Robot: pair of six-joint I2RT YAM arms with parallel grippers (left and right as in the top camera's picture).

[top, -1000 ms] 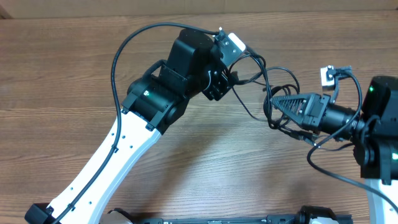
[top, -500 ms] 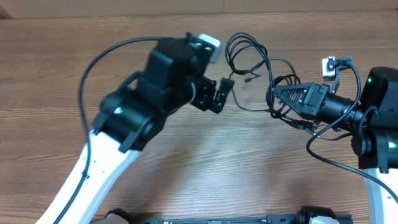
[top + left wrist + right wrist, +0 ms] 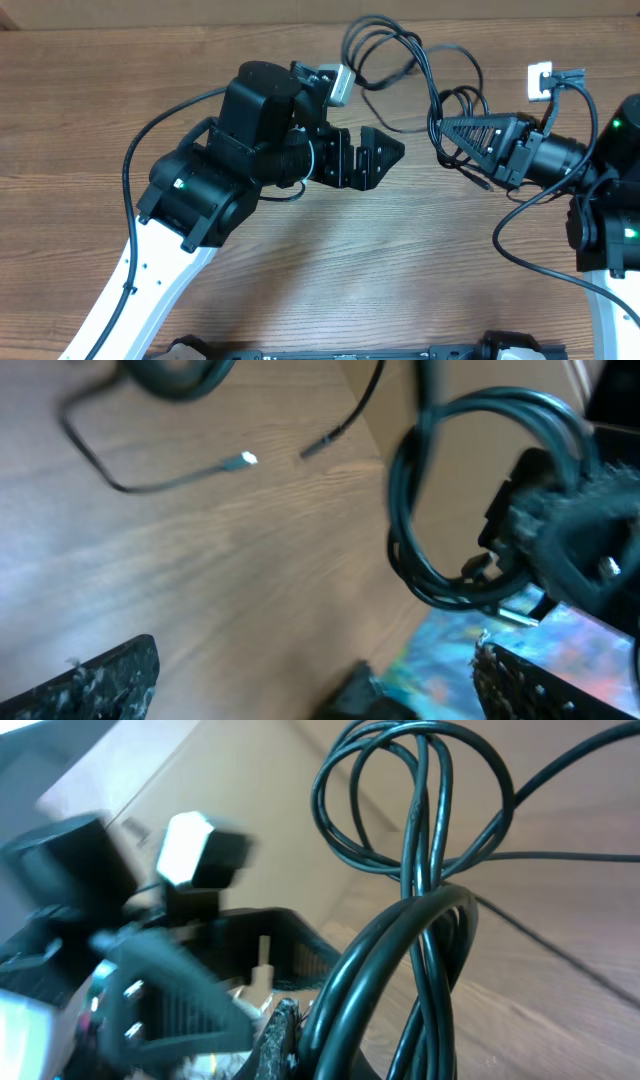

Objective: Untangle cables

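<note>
Black cables (image 3: 398, 42): knotted bundle at the far right of the wood table (image 3: 330, 270), loops trailing toward the far edge.
Right gripper (image 3: 446, 130): jaws clamped on the bundle.
Left gripper (image 3: 388, 153): jaws wide apart, empty, near the bundle.
Risk: pulling the wrong strand would likely tighten the knot, and the bundle may slip from the clamp.
Left wrist alone shows a silver-tipped plug (image 3: 247, 458) lying loose.
Right wrist alone shows strands twisted round each other.

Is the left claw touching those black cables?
Apart. Left wrist view: the open left gripper has no cable between its jaws; the cables hang in view beyond it.
</note>
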